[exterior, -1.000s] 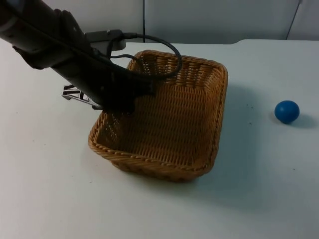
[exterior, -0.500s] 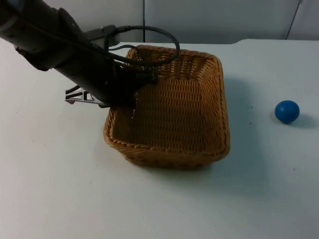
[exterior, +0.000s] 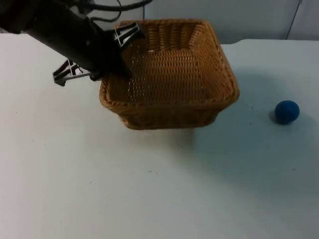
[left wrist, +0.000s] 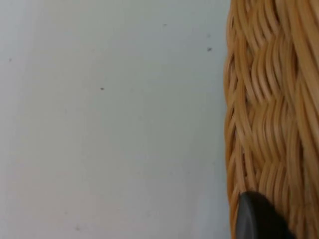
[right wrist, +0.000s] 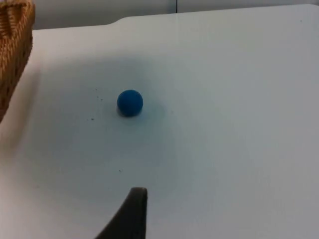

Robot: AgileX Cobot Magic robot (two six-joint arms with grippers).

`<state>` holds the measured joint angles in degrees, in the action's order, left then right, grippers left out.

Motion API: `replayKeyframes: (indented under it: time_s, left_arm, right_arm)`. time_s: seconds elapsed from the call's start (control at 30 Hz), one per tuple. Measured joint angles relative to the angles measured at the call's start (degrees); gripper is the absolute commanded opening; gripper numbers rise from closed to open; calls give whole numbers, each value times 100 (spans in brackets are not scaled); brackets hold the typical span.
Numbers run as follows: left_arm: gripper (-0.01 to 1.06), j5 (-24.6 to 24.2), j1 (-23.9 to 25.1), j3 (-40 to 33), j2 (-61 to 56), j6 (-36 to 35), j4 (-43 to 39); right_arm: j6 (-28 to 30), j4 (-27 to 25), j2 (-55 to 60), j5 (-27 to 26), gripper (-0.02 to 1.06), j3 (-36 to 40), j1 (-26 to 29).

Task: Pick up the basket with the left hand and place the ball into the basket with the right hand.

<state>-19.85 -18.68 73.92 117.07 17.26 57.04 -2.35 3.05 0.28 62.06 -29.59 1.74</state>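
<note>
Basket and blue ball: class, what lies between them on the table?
Nothing: bare white table separates the basket from the ball, as the top and right wrist views show.

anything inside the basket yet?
Nothing in the visible part of the wicker basket; the left gripper on its rim hides one corner. The blue ball sits on the table.
</note>
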Motion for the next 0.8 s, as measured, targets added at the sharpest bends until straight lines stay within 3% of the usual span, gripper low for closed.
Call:
replayKeyframes:
  time_s: [0.23, 0.5, 0.8]
  left_arm:
    - [0, -68, 0, 0, -662, -354, -169]
    - [0, -375, 0, 0, -903, -1343, -1455]
    - [0, -537, 0, 0, -903, -2048, -2351]
  right_arm:
    - [0, 0, 0, 0, 101, 0, 0]
    - [0, 0, 0, 0, 101, 0, 0]
    - [0, 0, 0, 0, 101, 0, 0]
